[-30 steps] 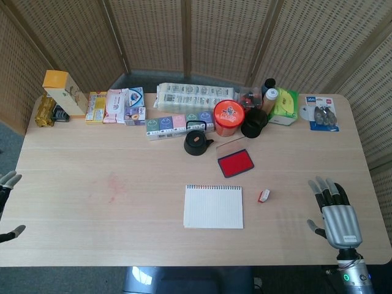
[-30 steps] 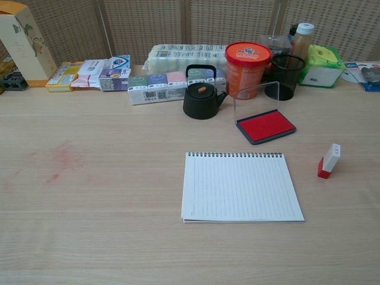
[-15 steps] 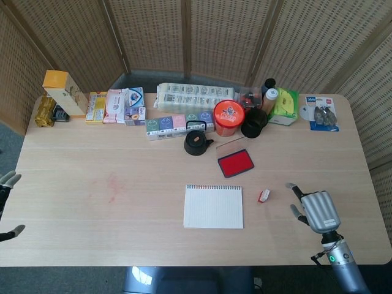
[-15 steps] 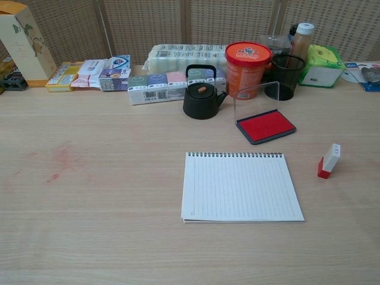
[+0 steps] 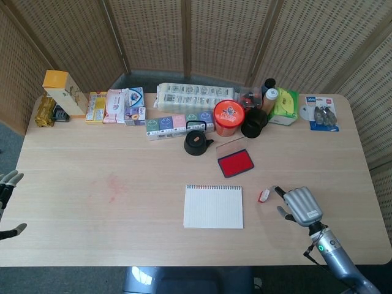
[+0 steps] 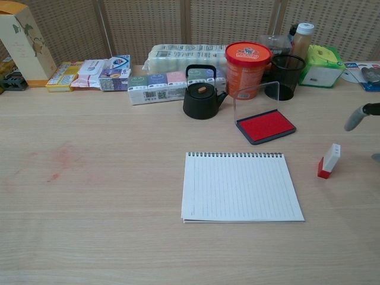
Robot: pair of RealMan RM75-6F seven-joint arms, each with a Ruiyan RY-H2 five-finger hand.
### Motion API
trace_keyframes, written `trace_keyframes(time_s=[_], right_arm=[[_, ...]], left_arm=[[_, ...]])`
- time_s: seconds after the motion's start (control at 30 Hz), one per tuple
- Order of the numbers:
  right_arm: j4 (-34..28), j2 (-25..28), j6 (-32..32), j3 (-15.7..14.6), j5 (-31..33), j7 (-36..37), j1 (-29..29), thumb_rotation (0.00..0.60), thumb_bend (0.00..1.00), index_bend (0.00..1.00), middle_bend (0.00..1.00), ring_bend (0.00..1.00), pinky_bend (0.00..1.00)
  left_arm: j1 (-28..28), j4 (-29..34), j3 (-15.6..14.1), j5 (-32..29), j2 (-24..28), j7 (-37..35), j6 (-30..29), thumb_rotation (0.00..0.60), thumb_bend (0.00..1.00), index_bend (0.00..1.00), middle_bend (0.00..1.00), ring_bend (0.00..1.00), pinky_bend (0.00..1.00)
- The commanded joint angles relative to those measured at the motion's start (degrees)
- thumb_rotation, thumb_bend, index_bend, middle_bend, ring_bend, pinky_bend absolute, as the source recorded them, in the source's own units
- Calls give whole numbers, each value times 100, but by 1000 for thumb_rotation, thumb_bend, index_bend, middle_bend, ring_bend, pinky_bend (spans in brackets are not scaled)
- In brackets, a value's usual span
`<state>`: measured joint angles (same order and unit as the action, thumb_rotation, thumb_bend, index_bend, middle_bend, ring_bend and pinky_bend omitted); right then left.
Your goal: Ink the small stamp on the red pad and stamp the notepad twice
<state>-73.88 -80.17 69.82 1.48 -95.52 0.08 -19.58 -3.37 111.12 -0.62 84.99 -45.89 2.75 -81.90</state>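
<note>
The small stamp [image 5: 264, 195] [image 6: 328, 160], white with a red base, stands on the table right of the spiral notepad [image 5: 213, 207] [image 6: 238, 187]. The red ink pad [image 5: 236, 163] [image 6: 265, 126] lies open behind the notepad, its clear lid upright. My right hand [image 5: 297, 205] hovers just right of the stamp, fingers apart, holding nothing; only a fingertip [image 6: 353, 119] shows at the chest view's right edge. My left hand [image 5: 7, 185] sits at the table's far left edge, fingers spread and empty.
A black teapot [image 5: 196, 143], an orange tub [image 5: 228, 117] and a black mesh cup [image 5: 253, 123] stand behind the ink pad. Boxes and packets [image 5: 122, 105] line the back edge. A faint red smear [image 5: 113, 184] marks the left half of the table.
My right hand has moved left from the table's right edge until it is close beside the stamp. The left hand, stamp, pad and notepad have stayed put.
</note>
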Motion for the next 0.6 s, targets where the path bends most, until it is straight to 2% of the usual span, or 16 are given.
trace_keyframes(time_s=[0.03, 0.2, 0.6], right_arm=[[70, -34, -196, -37, -41, 102, -171, 600, 367, 318, 944, 1000, 1000], [481, -186, -455, -64, -119, 293, -477, 600, 368, 324, 944, 1000, 1000], [1167, -375, -492, -280, -344, 277, -755, 600, 369, 339, 941, 1000, 1000]], left_arm=[[-10, -3, 7, -33, -10, 22, 22, 600, 0, 0, 0, 0, 3], [-28, 2, 19, -124, -53, 122, 68, 600, 0, 0, 0, 0, 3], [-66, 34, 50, -312, -154, 353, 143, 600, 0, 0, 0, 0, 3]])
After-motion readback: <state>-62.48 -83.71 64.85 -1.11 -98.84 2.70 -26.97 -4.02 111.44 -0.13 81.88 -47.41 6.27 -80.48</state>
